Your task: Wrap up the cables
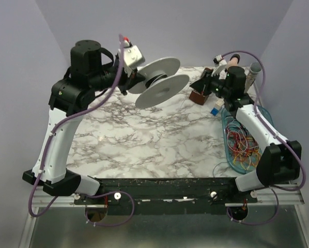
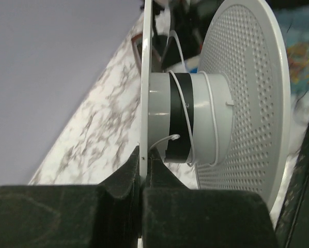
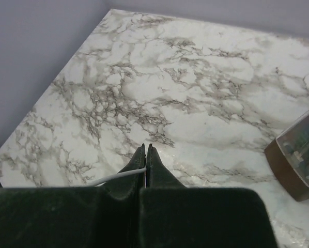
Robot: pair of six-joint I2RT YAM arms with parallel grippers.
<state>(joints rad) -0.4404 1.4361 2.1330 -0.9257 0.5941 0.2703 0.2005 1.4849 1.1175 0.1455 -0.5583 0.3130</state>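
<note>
My left gripper (image 1: pixel 135 78) is shut on one flange of a white spool (image 1: pixel 159 82) and holds it above the back of the table. In the left wrist view my fingertips (image 2: pixel 129 168) clamp the thin flange (image 2: pixel 143 77), and a thin white cable (image 2: pixel 212 119) loops round the grey and black hub (image 2: pixel 196 116). My right gripper (image 1: pixel 202 82) is shut on a thin white cable (image 3: pixel 118 177), which runs off to the left from between its jaws (image 3: pixel 145 155). The tangle of red, orange, yellow and green cables (image 1: pixel 242 144) lies in a blue tray under my right arm.
The blue tray (image 1: pixel 226 138) sits at the right edge of the marble table. A brown box (image 1: pixel 198 96) with a clear top stands under my right gripper and shows in the right wrist view (image 3: pixel 299 160). A small blue object (image 1: pixel 215 110) lies beside it.
</note>
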